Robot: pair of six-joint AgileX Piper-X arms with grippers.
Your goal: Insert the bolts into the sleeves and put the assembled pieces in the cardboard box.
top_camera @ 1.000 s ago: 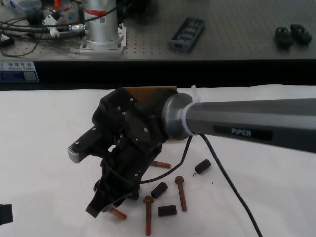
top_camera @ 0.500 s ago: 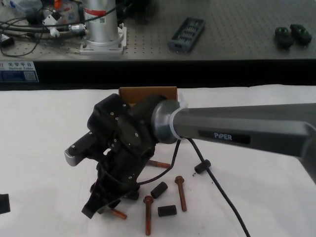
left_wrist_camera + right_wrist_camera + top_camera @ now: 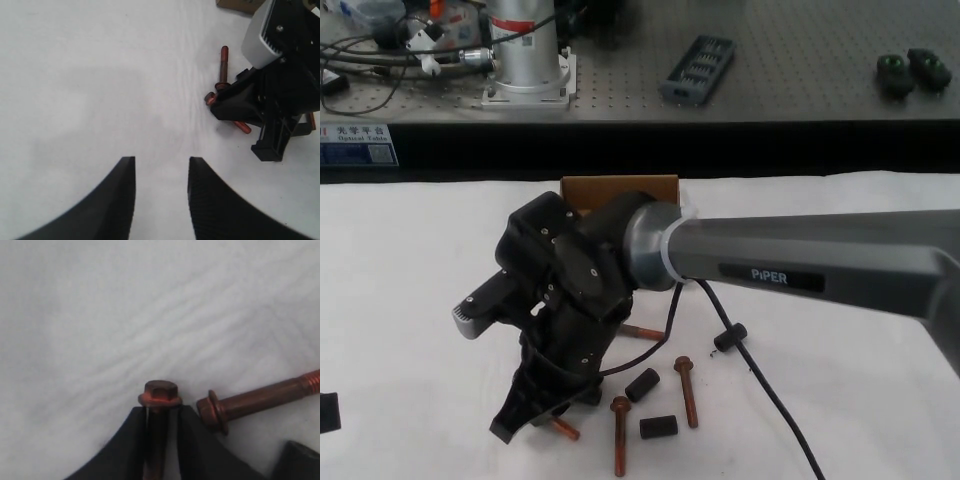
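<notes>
Right hand (image 3: 161, 415): closing on one bolt (image 3: 160, 392), just under its head, low by the front edge of the desk (image 3: 410, 260).
My next move: I think I should lift it straight up and slowly, so it won't bump the second bolt (image 3: 260, 401) just beside it.
Aim: the sleeves (image 3: 658, 427) lie near; the cardboard box (image 3: 618, 188) sits behind the arm.
Right arm: stretched across from the right edge, wrist bent down.
Left hand (image 3: 161, 162): open, holding nothing, near the front left corner.

Right end effector (image 3: 525, 418) at bolt (image 3: 565, 430)
</notes>
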